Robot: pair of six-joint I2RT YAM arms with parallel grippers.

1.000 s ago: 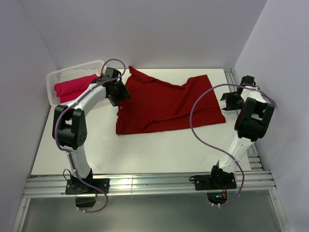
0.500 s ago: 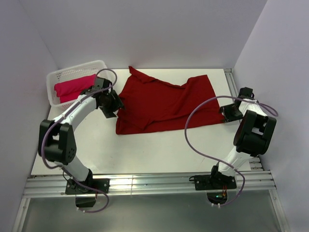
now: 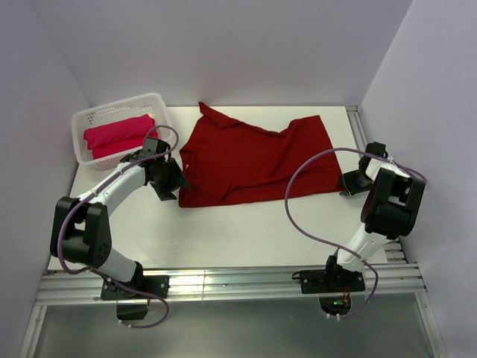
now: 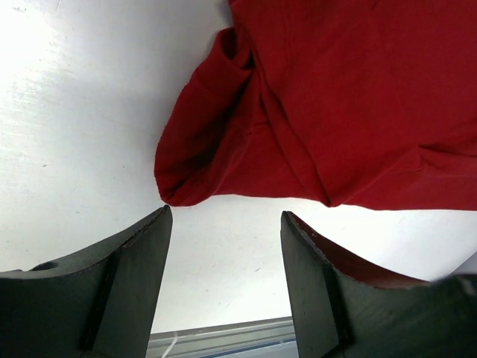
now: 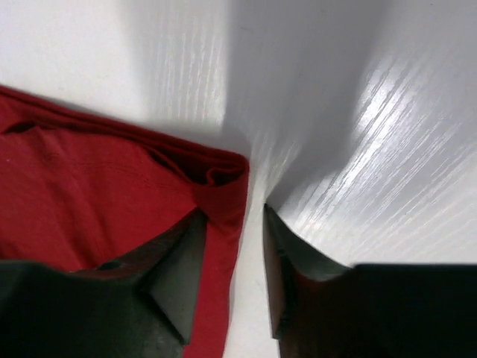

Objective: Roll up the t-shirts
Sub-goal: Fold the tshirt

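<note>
left claw [image 4: 225, 212] stands wide and holds nothing: bare table [image 4: 74, 112] shows between its fingers, and the near-left corner of the dark red shirt [image 4: 358, 97] lies just ahead, untouched. right claw [image 5: 232, 214] stands about half open astride that shirt's right corner, one finger over cloth, the other over table. the shirt lies flat mid-table, long axis left to right. far left, a pink shirt [image 3: 119, 134] lies bundled in a white basket [image 3: 86, 119].
</note>
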